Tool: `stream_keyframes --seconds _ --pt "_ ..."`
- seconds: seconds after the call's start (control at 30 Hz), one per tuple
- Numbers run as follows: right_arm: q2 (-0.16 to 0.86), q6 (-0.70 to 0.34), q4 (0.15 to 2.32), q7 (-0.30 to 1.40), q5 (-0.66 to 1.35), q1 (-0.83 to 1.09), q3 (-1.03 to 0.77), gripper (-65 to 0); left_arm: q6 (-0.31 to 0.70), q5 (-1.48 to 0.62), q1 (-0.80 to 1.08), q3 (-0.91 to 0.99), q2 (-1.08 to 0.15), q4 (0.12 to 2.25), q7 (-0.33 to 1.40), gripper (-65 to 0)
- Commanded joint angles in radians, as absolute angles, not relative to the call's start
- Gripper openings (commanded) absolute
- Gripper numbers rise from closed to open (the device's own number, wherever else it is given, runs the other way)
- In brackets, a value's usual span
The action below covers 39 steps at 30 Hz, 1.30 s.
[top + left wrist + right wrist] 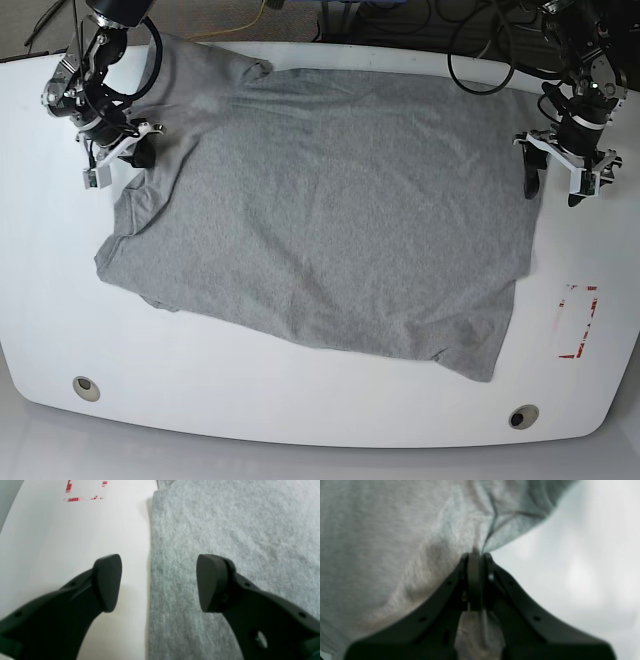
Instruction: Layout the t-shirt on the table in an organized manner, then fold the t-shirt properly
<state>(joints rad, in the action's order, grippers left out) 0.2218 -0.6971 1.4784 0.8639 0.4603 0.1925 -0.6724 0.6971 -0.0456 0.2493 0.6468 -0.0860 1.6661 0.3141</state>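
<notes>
The grey t-shirt lies spread, somewhat skewed, across the white table. At the left of the base view my right gripper is shut on the shirt's edge. The right wrist view shows its jaws pinched together on a fold of the t-shirt, with cloth bunched behind them. At the right of the base view my left gripper stands open over the shirt's opposite edge. In the left wrist view the left gripper straddles that edge, one finger above the table and one above the t-shirt.
A red rectangular outline marks the table near its right edge, also the red outline ahead of the left gripper. Two round holes sit near the front edge. Cables lie at the back.
</notes>
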Motion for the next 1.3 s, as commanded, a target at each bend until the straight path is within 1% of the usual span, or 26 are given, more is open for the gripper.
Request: stream_keyframes --seconds 0.0,0.17,0.5,0.57,0.63,0.77,0.93,0.97,1.03,1.07,1.17,1.23,1.27 --pt "0.245 -0.694 1.491 0.863 0.455 0.203 -0.699 -65.0 0.698 -0.062 0.243 0.651 -0.097 1.687 0.288 -21.0" --pt "0.266 -0.696 1.492 0.863 0.458 0.245 -0.750 -65.0 0.698 -0.062 0.243 0.651 -0.099 1.687 0.288 -21.0" --pt "0.271 -0.696 1.492 0.863 0.458 0.289 -0.757 -65.0 0.698 -0.062 0.243 0.650 -0.099 1.685 0.288 -21.0" --pt "0.271 -0.696 1.492 0.863 0.458 0.292 -0.757 -64.1 0.698 -0.062 0.242 0.648 -0.099 1.685 0.288 -21.0" --pt "0.271 -0.696 1.492 0.863 0.458 0.292 -0.757 -61.5 0.698 -0.062 0.242 0.648 -0.099 1.685 0.288 -21.0" --pt "0.269 -0.696 1.494 0.863 0.458 0.292 -0.757 -51.8 0.698 -0.062 0.242 0.648 -0.099 1.685 0.288 -21.0" --pt "0.265 -0.694 1.570 0.863 0.460 0.294 -0.759 -34.4 0.698 -0.062 0.240 0.648 -0.099 1.685 0.288 -21.0" --pt "0.263 -0.694 1.604 0.863 0.460 0.295 -0.759 -30.6 0.698 -0.062 0.240 0.648 -0.104 1.685 0.288 -21.0" --pt "0.262 -0.694 1.655 0.865 0.460 0.305 -0.759 -25.4 0.698 -0.062 0.240 0.648 -0.111 1.685 0.288 -21.0" --pt "0.262 -0.694 1.702 0.865 0.460 0.314 -0.759 -21.2 0.698 -0.062 0.240 0.648 -0.111 1.685 0.288 -21.0" --pt "0.248 -0.694 1.797 0.865 0.460 0.320 -0.754 -14.4 0.698 -0.062 0.240 0.648 -0.111 1.687 0.288 -21.0" --pt "0.234 -0.694 1.857 0.865 0.458 0.320 -0.754 -12.1 0.698 -0.064 0.240 0.647 -0.111 1.690 0.288 -21.0" --pt "0.229 -0.694 1.886 0.865 0.455 0.320 -0.751 -12.0 0.698 -0.064 0.240 0.647 -0.111 1.690 0.288 -21.0"
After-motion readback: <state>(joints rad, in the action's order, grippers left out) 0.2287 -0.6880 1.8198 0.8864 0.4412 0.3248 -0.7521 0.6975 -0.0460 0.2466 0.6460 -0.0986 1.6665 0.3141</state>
